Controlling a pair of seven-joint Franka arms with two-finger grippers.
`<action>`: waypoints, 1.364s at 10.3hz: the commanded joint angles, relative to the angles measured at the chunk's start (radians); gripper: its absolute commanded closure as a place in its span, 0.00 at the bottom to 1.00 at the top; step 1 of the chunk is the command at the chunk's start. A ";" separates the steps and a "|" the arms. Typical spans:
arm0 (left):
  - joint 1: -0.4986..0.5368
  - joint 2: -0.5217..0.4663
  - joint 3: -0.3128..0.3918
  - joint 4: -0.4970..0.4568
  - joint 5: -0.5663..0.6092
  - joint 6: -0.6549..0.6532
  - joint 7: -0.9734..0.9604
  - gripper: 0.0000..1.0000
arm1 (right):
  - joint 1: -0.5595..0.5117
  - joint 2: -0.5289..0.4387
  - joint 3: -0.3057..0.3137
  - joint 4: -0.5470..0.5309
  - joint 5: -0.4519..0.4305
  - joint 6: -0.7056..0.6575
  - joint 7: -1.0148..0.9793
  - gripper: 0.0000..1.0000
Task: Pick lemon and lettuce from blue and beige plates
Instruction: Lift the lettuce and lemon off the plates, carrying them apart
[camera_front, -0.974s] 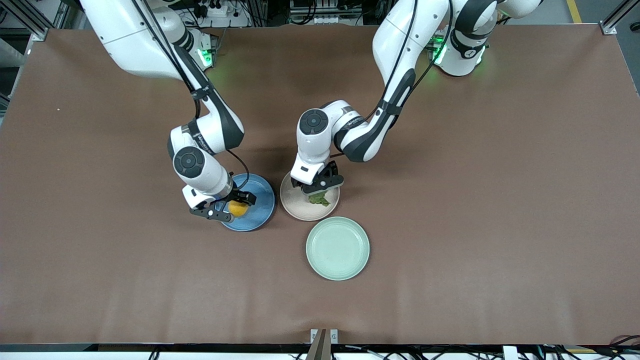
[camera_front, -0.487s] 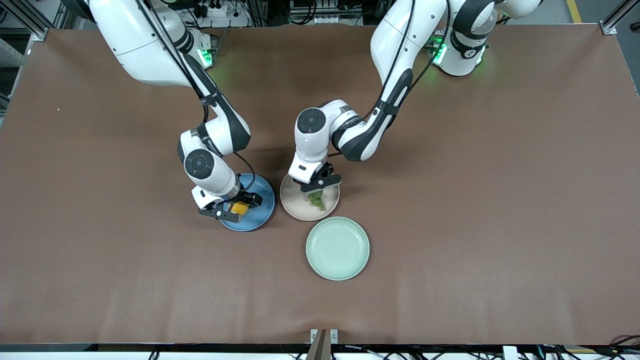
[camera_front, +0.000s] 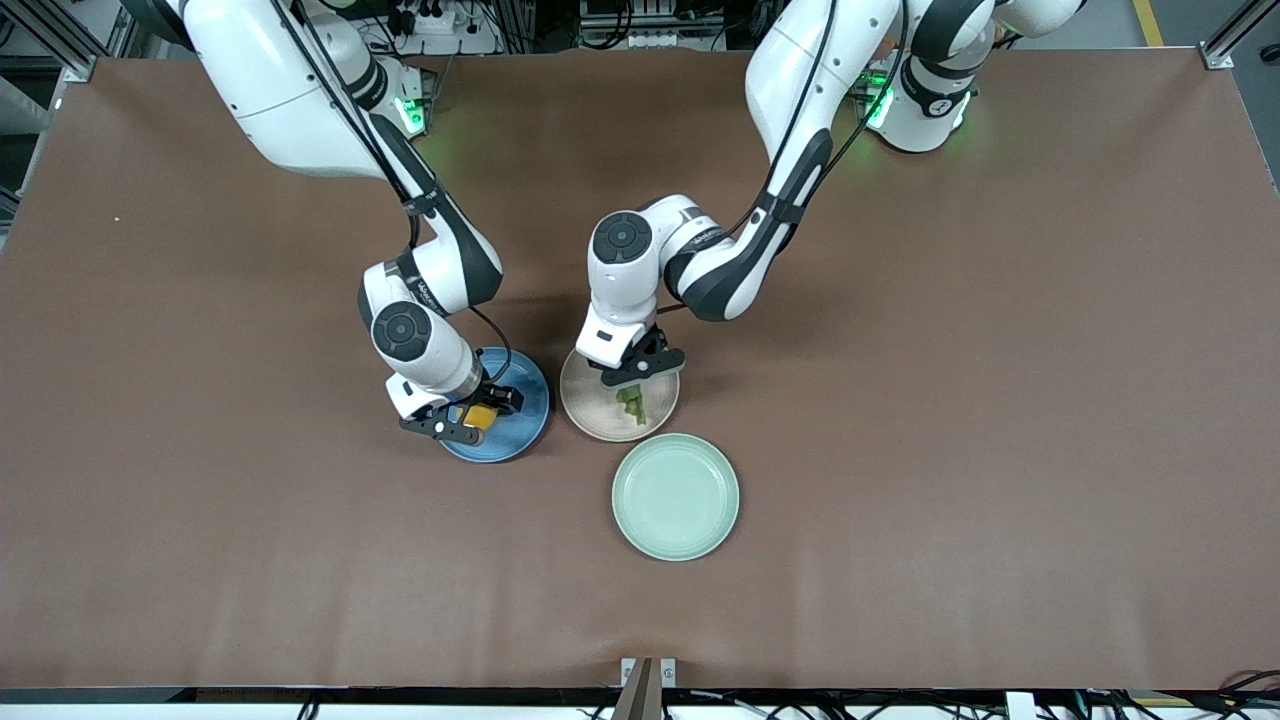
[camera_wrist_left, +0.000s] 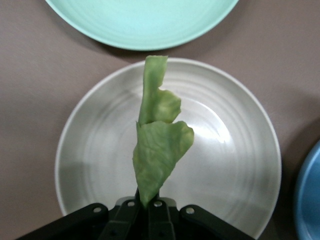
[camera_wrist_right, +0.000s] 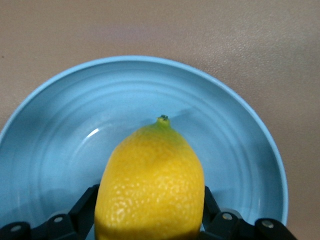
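The yellow lemon (camera_wrist_right: 150, 180) sits on the blue plate (camera_wrist_right: 60, 130), its pointed tip facing away from my right gripper (camera_wrist_right: 150, 212), whose fingers are closing in on both its sides. From the front, the lemon (camera_front: 482, 414) shows between those fingers, with the right gripper (camera_front: 471, 413) low over the blue plate (camera_front: 525, 400). My left gripper (camera_wrist_left: 146, 206) is shut on one end of the green lettuce (camera_wrist_left: 157, 147), which stretches out over the beige plate (camera_wrist_left: 225, 150). In the front view the left gripper (camera_front: 632, 384) is above the beige plate (camera_front: 590, 415), pinching the lettuce (camera_front: 634, 403).
A pale mint-green plate (camera_front: 676, 497) lies nearer the front camera, just beside the beige plate; its rim (camera_wrist_left: 140, 30) shows in the left wrist view. The blue and beige plates lie side by side on the brown table (camera_front: 950, 400).
My left gripper closed on the lettuce, folding it into a narrow strip. My right gripper shifted slightly over the blue plate and its fingers closed in on the lemon.
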 joint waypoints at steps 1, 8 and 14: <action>0.000 -0.058 0.013 -0.012 0.032 -0.073 -0.025 1.00 | 0.009 0.006 -0.005 0.003 -0.006 0.012 0.017 0.33; 0.097 -0.179 0.045 -0.019 0.020 -0.234 0.153 1.00 | -0.001 -0.004 -0.004 0.053 -0.003 -0.044 0.009 0.49; 0.284 -0.236 0.036 -0.024 -0.127 -0.269 0.436 1.00 | -0.043 -0.010 -0.007 0.198 -0.004 -0.261 -0.084 0.50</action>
